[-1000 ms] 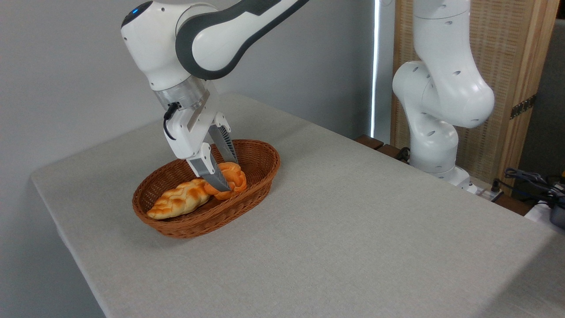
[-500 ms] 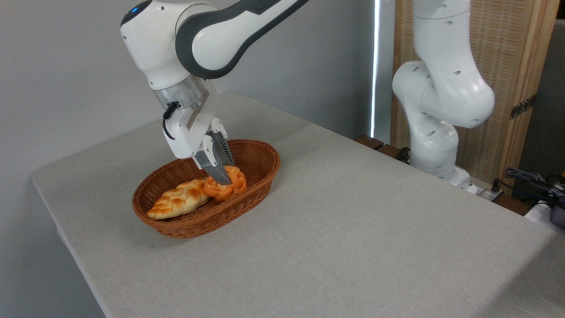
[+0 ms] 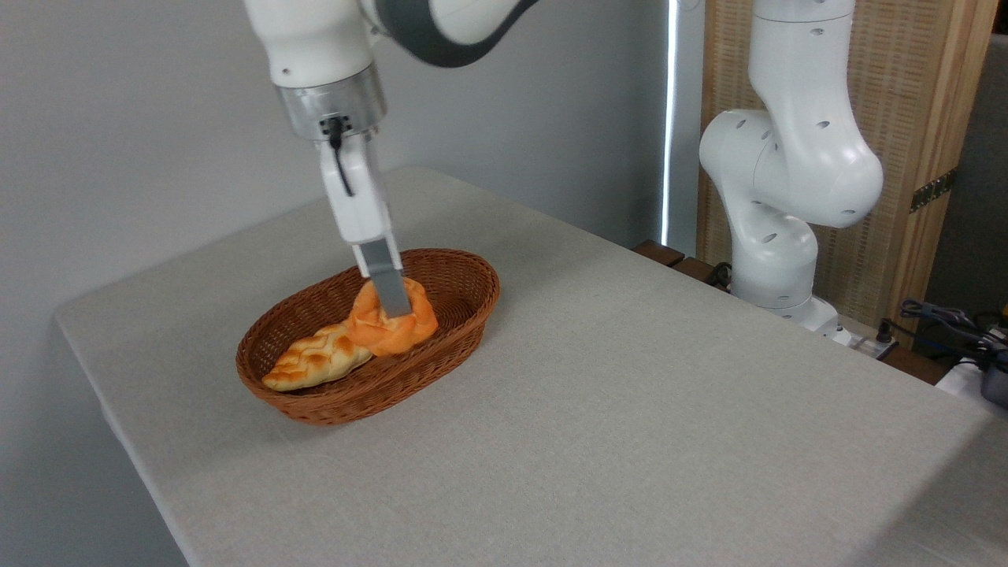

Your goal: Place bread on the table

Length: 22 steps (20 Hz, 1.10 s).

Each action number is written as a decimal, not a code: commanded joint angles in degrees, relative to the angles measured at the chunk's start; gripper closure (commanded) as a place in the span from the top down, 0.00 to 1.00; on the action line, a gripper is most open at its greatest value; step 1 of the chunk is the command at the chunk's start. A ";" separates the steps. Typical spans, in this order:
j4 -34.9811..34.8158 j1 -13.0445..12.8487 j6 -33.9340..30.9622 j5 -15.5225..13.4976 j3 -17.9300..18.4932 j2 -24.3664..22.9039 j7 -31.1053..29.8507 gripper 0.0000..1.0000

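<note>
The bread (image 3: 391, 324) is a stubby orange bun, tilted up on edge just above the floor of the brown wicker basket (image 3: 465, 311). My gripper (image 3: 394, 309) points straight down and is shut on the bread; only its near grey finger (image 3: 388, 285) shows, the far one is hidden behind the bun. The bun overlaps the right end of a longer pale golden braided loaf (image 3: 315, 361) lying in the basket. The table (image 3: 630, 409) is a large light grey-beige surface under the basket.
The arm's white base (image 3: 776, 236) stands off the table's back right edge, in front of a wooden screen. Cables and dark items (image 3: 957, 327) lie at the far right. The tabletop spreads wide to the right and front of the basket.
The gripper shut on the bread, then the wrist turned upright and rose. The bun has tipped up and lifted off the basket floor.
</note>
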 commanded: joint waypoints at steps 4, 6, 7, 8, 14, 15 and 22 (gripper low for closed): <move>-0.89 -0.25 -2.78 -0.77 6.64 0.18 -1.19 0.50; -0.89 -0.25 -2.78 -0.69 8.05 1.59 -1.10 0.74; -0.89 -0.25 -2.69 -0.51 8.23 2.29 -1.02 0.80; -0.89 -0.25 -2.69 -0.42 8.58 2.90 -0.84 0.87; -0.89 -0.17 -2.51 -0.34 9.20 3.87 -0.58 1.00; -0.89 -0.17 -2.51 -0.34 9.20 3.88 -0.58 1.00; -0.80 -0.25 -2.25 -0.34 9.20 3.79 -0.58 1.00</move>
